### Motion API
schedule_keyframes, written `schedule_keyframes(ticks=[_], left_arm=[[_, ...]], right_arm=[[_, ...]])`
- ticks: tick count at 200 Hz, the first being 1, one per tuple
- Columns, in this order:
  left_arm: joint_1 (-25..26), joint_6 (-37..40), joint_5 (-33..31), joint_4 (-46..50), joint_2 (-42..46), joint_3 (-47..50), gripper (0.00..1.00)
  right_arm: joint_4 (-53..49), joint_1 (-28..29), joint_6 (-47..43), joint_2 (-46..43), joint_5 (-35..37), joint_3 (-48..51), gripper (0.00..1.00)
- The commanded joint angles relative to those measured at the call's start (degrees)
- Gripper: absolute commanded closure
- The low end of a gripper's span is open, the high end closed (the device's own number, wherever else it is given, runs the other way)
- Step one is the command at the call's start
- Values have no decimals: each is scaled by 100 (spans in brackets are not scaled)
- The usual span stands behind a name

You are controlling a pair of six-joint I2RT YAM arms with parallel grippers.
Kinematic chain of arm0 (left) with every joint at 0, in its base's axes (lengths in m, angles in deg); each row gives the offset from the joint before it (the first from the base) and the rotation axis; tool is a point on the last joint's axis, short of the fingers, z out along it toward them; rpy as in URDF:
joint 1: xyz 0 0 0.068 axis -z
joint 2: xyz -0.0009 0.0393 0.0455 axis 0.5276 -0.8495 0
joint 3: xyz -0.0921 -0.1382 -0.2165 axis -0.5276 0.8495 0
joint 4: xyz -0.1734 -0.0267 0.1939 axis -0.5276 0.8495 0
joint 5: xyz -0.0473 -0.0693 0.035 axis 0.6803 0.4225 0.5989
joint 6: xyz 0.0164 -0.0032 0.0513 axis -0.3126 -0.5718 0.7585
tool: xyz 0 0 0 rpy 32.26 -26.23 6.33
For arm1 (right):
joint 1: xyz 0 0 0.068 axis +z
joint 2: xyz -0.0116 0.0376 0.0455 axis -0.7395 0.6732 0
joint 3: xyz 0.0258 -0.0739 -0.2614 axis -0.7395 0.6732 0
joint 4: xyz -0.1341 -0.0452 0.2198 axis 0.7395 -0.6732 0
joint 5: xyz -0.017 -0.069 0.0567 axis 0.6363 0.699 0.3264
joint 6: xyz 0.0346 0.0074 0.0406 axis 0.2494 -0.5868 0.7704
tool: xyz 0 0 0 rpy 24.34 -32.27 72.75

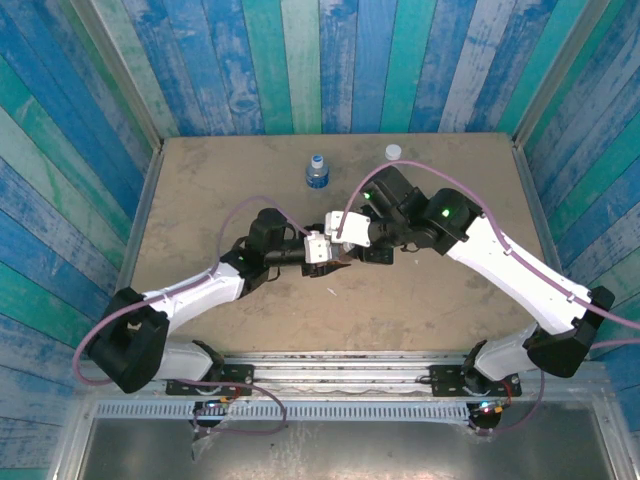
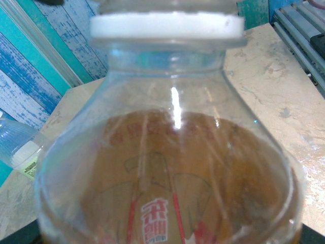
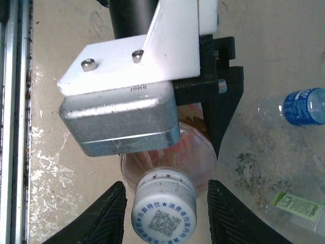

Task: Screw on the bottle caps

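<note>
Over the counter [image 1: 190, 290], the orange-drink bottle [image 2: 167, 173] is being held clenched in the left pincer [image 1: 332, 258]; the released right pincer [image 3: 166, 216] is being poised astride its white cap [image 3: 163, 203], seemingly mid-screwing, with clenching and a tightening twist being called for next

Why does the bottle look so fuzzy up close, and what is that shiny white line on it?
Left wrist view: the orange bottle sits too near the lens, so it blurs; the white line is light glaring off the plastic. Right wrist view: its cap is sharp, print crisp. Top view: even light, soft shadows.
</note>
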Motion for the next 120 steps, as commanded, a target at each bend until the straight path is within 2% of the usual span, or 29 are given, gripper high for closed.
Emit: schedule_keyframes(ticks=[1,28,71,90,106,120], left_arm=[[14,91,93,61,132,-157,41],[8,93,105,74,137,-177,41],[8,88,70,50,136,-160,41],[8,42,-13,-50,133,-135,41],[7,-10,-121,-153,133,-108,41],[-2,-20,-162,-197,133,-88,41]], right_arm=[[-292,21,-624,-63,287,-42,56],[-309,21,-604,-20,266,-28,62],[-319,10,-330,60,410,-93,78],[-160,-37,524,106,432,-183,84],[363,-133,1890,36,773,-54,86],[652,-186,3223,-42,1031,95,92]])
